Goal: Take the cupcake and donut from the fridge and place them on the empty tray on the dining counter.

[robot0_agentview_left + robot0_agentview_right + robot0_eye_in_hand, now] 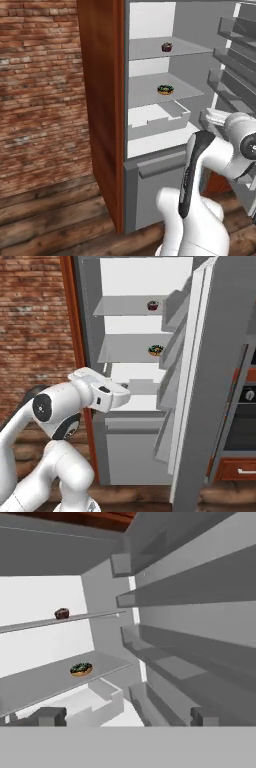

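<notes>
The fridge [150,165] stands with its door swung wide, and the cupcake [167,47] sits near the right front edge of an upper shelf [145,50], while the donut [165,90] lies near the front edge of the shelf just below it, right of that shelf's middle. The gripper [127,716] hangs in front of the open compartment, well apart from both pastries, its jaws spread wide with nothing between them.
</notes>
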You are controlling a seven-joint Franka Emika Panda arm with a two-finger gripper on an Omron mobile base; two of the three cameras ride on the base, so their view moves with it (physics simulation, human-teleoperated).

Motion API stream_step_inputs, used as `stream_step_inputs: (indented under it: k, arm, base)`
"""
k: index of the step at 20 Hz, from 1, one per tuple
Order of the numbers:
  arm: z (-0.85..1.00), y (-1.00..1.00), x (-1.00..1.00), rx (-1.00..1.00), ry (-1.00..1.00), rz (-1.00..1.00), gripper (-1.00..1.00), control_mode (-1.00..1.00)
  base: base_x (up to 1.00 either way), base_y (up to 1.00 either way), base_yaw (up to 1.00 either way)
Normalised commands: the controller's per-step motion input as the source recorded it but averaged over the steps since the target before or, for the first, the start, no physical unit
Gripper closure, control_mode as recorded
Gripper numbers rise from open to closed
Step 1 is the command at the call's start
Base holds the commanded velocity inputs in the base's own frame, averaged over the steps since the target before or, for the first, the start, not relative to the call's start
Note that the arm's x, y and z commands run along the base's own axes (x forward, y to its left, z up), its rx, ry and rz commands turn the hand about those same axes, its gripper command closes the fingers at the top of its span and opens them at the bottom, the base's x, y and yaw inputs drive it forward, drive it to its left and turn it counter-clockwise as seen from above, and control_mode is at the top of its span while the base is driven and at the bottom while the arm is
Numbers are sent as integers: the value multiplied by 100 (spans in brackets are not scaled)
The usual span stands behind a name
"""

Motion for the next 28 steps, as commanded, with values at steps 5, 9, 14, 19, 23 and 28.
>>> stream_step_inputs:
  k: [5,9,14,19,23,28]
  arm:
    - [-41,-92,100,-1,9,-30,-100,-100]
    - [-16,-100,72,0,-3,-3,-100,-100]
    - [-1,-100,49,1,-13,0,-100,-100]
    - [-1,-100,46,2,-12,0,-100,-100]
    - [0,-100,50,1,-15,0,-100,-100]
    - [0,-100,66,5,-9,0,-100,-100]
  base:
    - [0,0,0]
    - [0,0,0]
    - [0,0,0]
    - [0,0,0]
    - [0,0,0]
    - [0,0,0]
